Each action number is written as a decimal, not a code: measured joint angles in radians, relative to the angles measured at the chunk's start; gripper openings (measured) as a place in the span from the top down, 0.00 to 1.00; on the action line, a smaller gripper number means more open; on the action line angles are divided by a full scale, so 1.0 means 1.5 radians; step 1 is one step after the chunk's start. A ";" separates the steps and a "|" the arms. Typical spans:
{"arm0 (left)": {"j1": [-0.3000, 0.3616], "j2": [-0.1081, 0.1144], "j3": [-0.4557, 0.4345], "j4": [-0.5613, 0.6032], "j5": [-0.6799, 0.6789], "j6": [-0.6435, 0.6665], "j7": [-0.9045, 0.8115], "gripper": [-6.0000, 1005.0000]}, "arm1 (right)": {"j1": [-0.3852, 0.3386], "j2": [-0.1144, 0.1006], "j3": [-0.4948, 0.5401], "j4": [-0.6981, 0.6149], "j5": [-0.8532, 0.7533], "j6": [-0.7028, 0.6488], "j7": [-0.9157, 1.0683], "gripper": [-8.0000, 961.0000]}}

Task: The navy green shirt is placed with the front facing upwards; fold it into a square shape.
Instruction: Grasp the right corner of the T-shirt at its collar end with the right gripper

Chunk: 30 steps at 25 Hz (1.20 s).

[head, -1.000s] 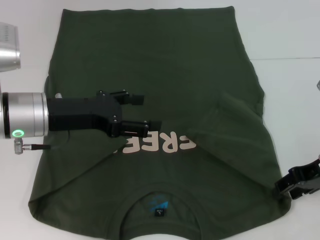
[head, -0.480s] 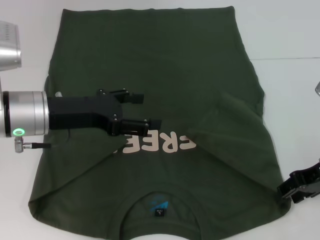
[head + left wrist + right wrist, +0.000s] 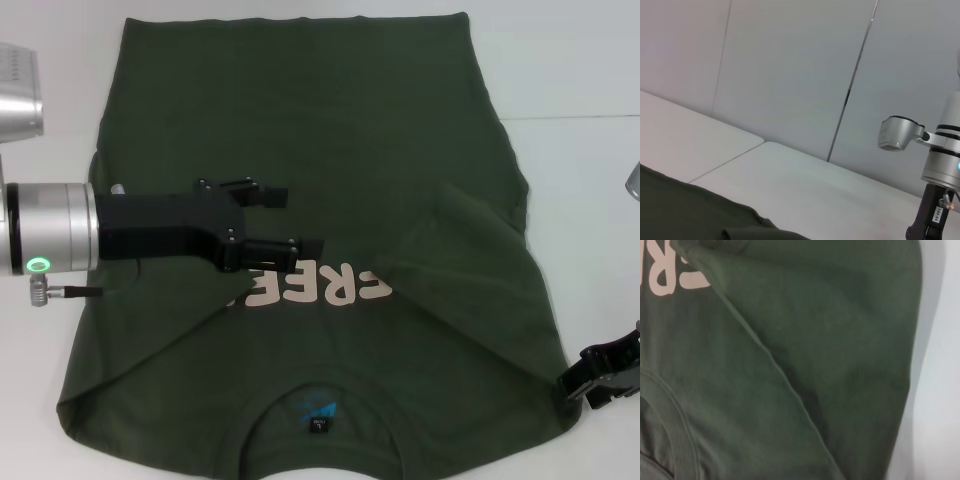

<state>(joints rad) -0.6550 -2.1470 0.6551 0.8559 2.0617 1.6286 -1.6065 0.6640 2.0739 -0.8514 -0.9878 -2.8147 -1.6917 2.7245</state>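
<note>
The navy green shirt (image 3: 310, 130) lies flat on the white table, front up, with its collar and blue-black neck label (image 3: 318, 424) nearest me. Both sleeves are folded inward over the body. Pale pink lettering (image 3: 320, 288) crosses the chest. My left gripper (image 3: 298, 220) hovers open over the shirt's left-middle, just beyond the lettering, holding nothing. My right gripper (image 3: 603, 373) sits at the table's near right, at the shirt's shoulder edge and partly cut off by the frame. The right wrist view shows the folded right side of the shirt (image 3: 830, 350) and some lettering (image 3: 670, 275).
White table (image 3: 580, 180) surrounds the shirt, with a seam line on the right. The left wrist view shows the grey panelled wall (image 3: 790, 75), the table, the shirt's edge (image 3: 690, 215) and the right arm (image 3: 942, 160) farther off.
My right gripper has barely moved and is still at the shirt's shoulder edge. The left gripper and the shirt have barely moved.
</note>
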 joint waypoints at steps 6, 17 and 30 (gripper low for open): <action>0.000 -0.001 -0.001 -0.001 0.000 0.000 0.003 0.06 | 0.002 0.001 0.000 0.006 0.002 0.006 -0.002 0.47; 0.006 -0.002 -0.006 -0.002 0.000 0.000 0.007 0.06 | 0.002 0.006 -0.001 -0.009 -0.001 0.008 -0.003 0.58; 0.007 -0.001 -0.006 -0.002 -0.008 -0.001 0.006 0.05 | 0.001 0.006 -0.008 -0.007 -0.004 0.009 -0.012 0.96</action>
<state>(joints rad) -0.6442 -2.1491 0.6457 0.8528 2.0495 1.6273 -1.5976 0.6653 2.0831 -0.8633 -0.9983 -2.8210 -1.6787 2.7069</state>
